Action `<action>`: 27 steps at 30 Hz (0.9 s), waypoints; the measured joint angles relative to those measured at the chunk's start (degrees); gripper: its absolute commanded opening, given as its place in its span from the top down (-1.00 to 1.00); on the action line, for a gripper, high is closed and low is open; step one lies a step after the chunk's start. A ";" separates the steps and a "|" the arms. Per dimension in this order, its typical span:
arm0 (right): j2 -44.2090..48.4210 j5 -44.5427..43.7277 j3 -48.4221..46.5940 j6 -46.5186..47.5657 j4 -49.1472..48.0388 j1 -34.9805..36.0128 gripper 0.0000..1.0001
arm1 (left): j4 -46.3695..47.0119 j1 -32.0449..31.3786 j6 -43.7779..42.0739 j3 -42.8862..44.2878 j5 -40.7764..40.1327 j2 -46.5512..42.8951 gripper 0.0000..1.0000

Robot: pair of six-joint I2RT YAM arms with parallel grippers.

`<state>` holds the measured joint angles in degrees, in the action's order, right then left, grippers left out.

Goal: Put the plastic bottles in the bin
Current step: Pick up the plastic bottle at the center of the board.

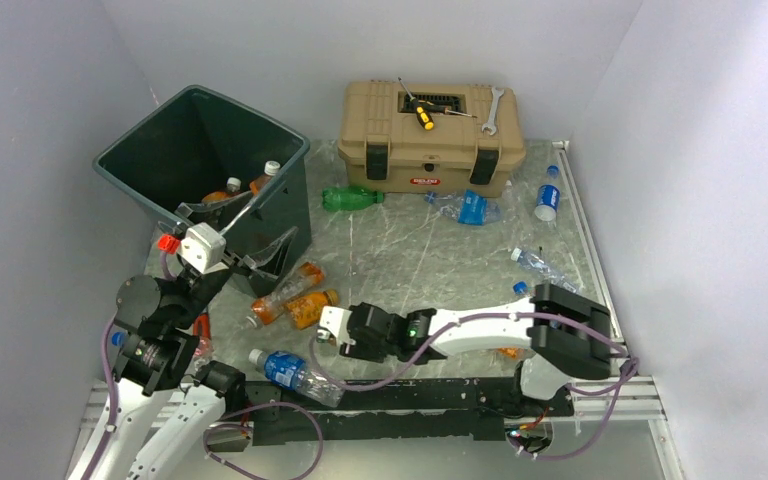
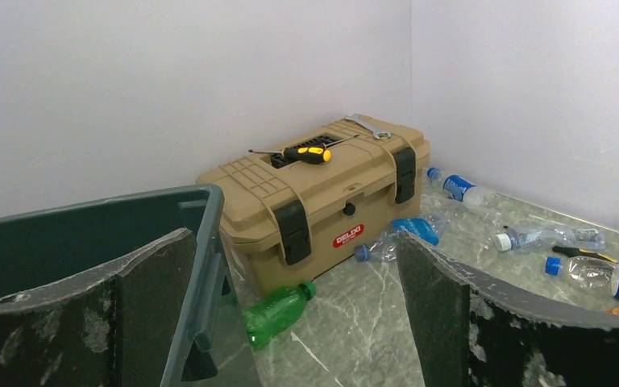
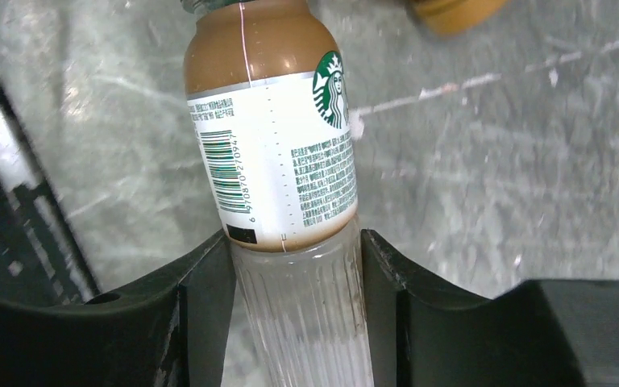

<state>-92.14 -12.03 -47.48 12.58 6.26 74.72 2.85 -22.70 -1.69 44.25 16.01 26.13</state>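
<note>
While the right gripper (image 3: pixel 297 250) has its two fingers (image 3: pixel 201 314) clamped on either side of one brown-topped bottle (image 3: pixel 270 137), holding its clear ribbed end, the left gripper (image 2: pixel 290 242) has its two fingers (image 2: pixel 129 306) spread wide at the rim of the bin (image 1: pixel 160 150). Two white-capped bottles (image 1: pixel 260 182) lie inside the bin. On the surface (image 1: pixel 410 260) between the arms lie two orange bottles (image 1: pixel 295 298) and one blue-labelled bottle (image 1: pixel 290 370). Farther out lie one green bottle (image 1: pixel 350 198) and three clear bottles (image 1: pixel 465 208), near one toolbox (image 1: pixel 430 140) carrying two screwdrivers (image 1: pixel 422 113) and one wrench (image 1: pixel 491 108).
</note>
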 measured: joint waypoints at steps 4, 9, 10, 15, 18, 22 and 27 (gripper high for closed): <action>7.19 -3.23 3.65 -5.05 1.77 1.86 0.09 | 0.87 0.00 0.79 0.00 -0.31 0.48 -0.99; 20.33 -10.05 6.54 -14.62 1.64 1.46 0.09 | 1.22 0.00 5.11 0.68 -1.49 3.21 -0.99; 23.08 -11.19 7.13 -16.70 0.98 1.11 0.10 | 1.22 0.00 6.05 1.11 -1.55 3.98 -0.99; 36.59 -14.58 11.32 -24.83 -5.75 -1.20 0.13 | 0.22 0.00 15.39 7.34 -0.15 10.36 -0.99; 44.98 -14.32 15.47 -27.43 -11.47 -2.45 0.14 | -3.28 0.00 22.27 16.11 4.50 17.53 -0.99; 53.02 -13.42 19.41 -29.83 -18.23 -3.41 0.16 | 0.13 0.00 33.05 22.69 14.05 26.60 -0.99; 58.82 -13.44 22.95 -32.24 -24.85 -3.67 0.18 | 3.10 -0.94 43.15 21.53 20.13 33.57 -0.99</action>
<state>-33.32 -25.47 -24.53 -19.66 -18.59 71.05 5.96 -23.64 41.45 65.78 36.14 59.70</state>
